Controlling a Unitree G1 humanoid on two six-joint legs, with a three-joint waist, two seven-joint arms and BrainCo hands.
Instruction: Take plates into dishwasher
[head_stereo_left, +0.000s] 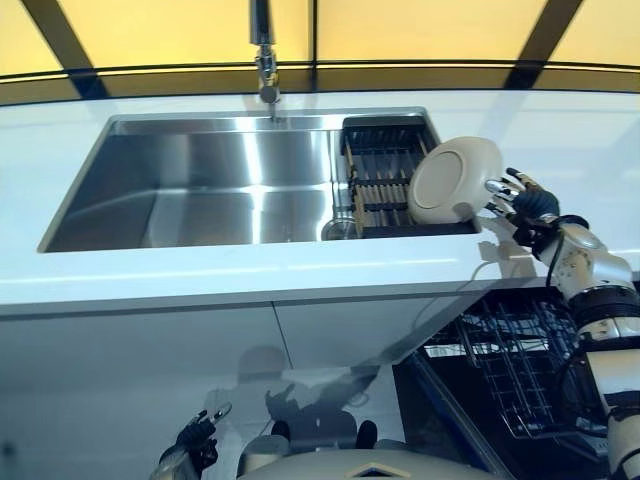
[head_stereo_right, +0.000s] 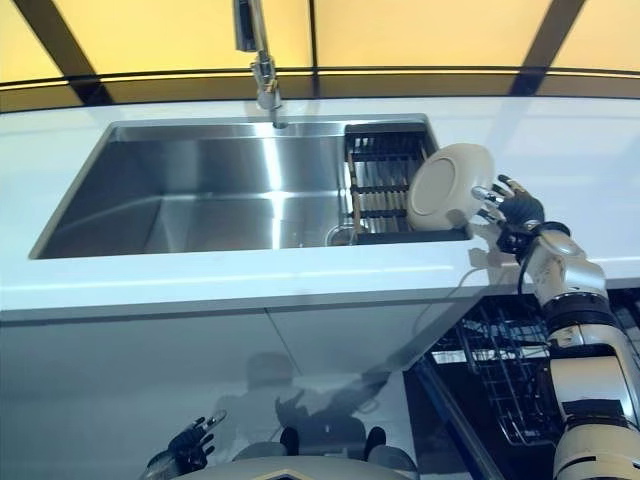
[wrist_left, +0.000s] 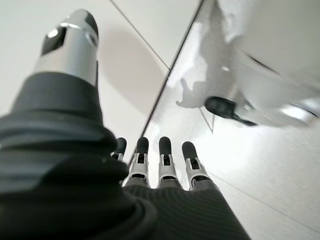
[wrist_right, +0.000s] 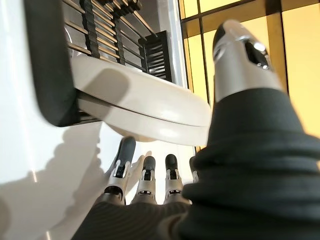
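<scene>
two cream plates (head_stereo_left: 453, 180), stacked together, tilted on edge at the right end of the black drying rack (head_stereo_left: 385, 175) that sits inside the steel sink (head_stereo_left: 200, 185); they lean up and out over the rack's right rim toward the counter, probably because slots hold them upright for draining. right hand (head_stereo_left: 520, 205): beside the plates' right edge, fingers (wrist_right: 145, 175) straight and spread beneath the rim, thumb (wrist_right: 240, 50) raised apart above it; the right wrist view shows the plates between thumb and fingers but no closure on them, so the hand reads as wide and not yet gripping, positioned to pinch the rim. left hand (wrist_left: 160, 160): low near the floor in front of the white cabinet (head_stereo_left: 200, 370), fingers relaxed, holding nothing, idle. faucet (head_stereo_left: 265, 60): centred behind the sink, clear of the work. dishwasher rack (head_stereo_left: 510, 370): dark wire basket pulled out below the counter on the robot's right, directly under the working arm, which suits a short carry down from the sink. white counter (head_stereo_left: 150, 270): surrounds the sink. task status, as judged: plates not yet lifted, transfer to the dishwasher rack not begun; next step calls for closing on the rim without knocking the plates flat.
</scene>
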